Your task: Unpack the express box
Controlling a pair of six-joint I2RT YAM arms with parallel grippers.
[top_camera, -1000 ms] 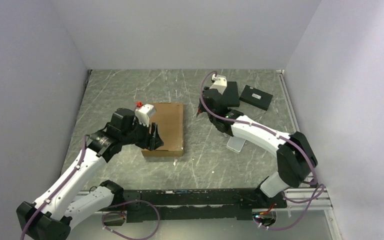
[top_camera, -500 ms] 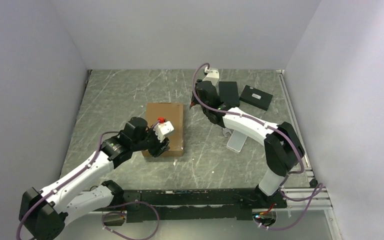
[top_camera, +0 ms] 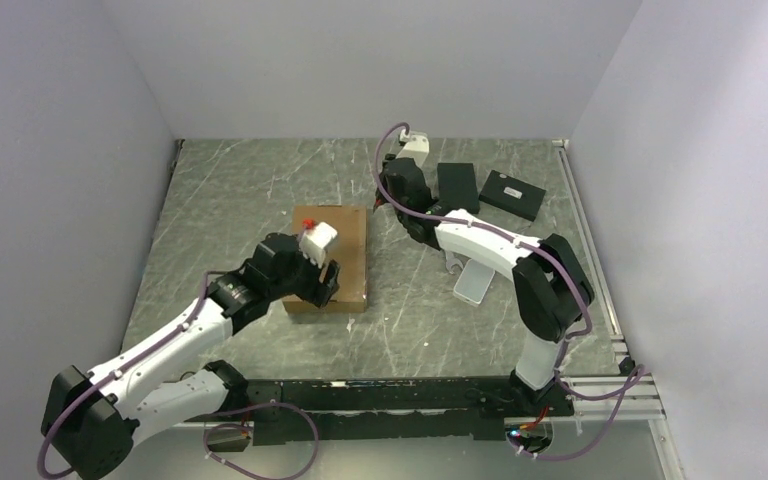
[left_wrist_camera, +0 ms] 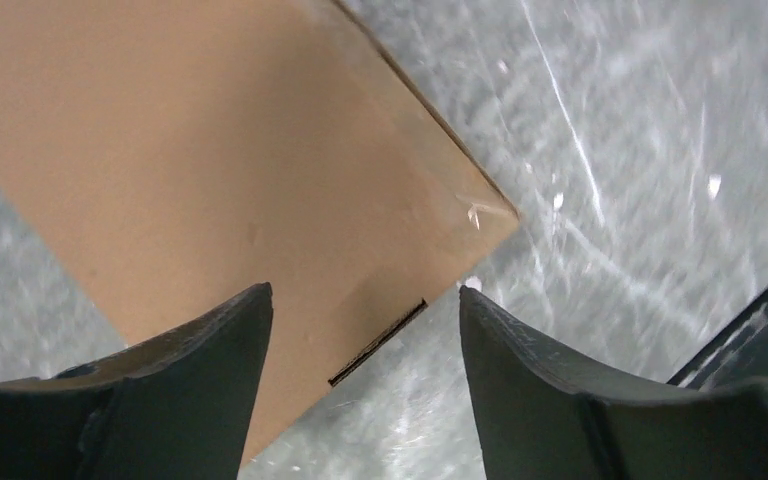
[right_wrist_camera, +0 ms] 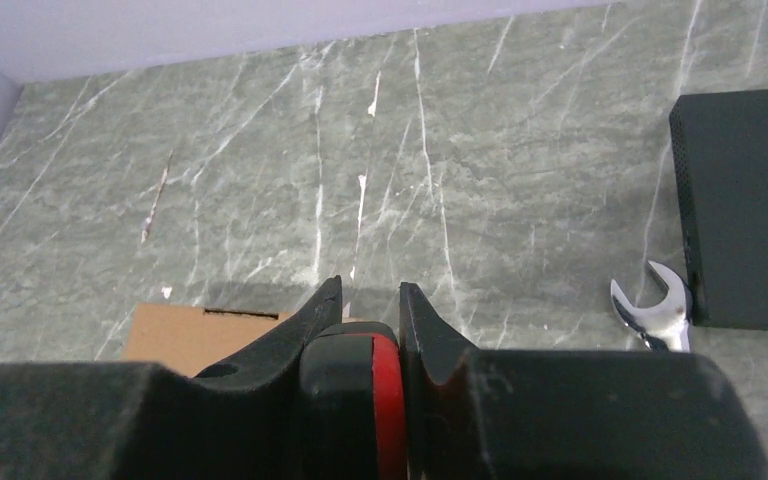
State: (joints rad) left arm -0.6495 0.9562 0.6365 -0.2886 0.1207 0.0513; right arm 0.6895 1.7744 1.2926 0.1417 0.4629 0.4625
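The left arm [top_camera: 160, 345] reaches in from the express box's near left. The left gripper [top_camera: 320, 283] hangs over the box's near edge with its fingers spread wide and nothing between them. In the left wrist view, the left gripper [left_wrist_camera: 362, 300] straddles that edge beside a corner. One finger [left_wrist_camera: 200, 380] is over the cardboard and the other [left_wrist_camera: 550, 390] is over the marble table [left_wrist_camera: 660, 150] just off the box. Whether either tip touches the cardboard cannot be told.

The express box [top_camera: 345, 240] lies flat on the table [top_camera: 240, 190], roughly mid-table, with its lid down and its brown top [left_wrist_camera: 210, 150] bare. A thin dark slot [left_wrist_camera: 377, 343] runs along the edge under the gripper.

The right gripper [top_camera: 385, 200] hovers just off the box's far right corner, not touching it. In the right wrist view, the right gripper [right_wrist_camera: 370, 290] is clamped narrowly on a black-and-red tool [right_wrist_camera: 360, 390]. A corner of the box [right_wrist_camera: 185, 340] shows below and to the left of the fingertips.

Right of the box and toward the far wall, a black box [top_camera: 457, 187] lies flat, with a wrench [right_wrist_camera: 650, 312] just beside its edge [right_wrist_camera: 740, 210]. A second black box [top_camera: 513, 194] sits farther from the express box on the same side, near the first. A white plastic piece [top_camera: 473, 285] rests on the table right of the express box's near half, well apart from it, partly under the right arm [top_camera: 500, 250].
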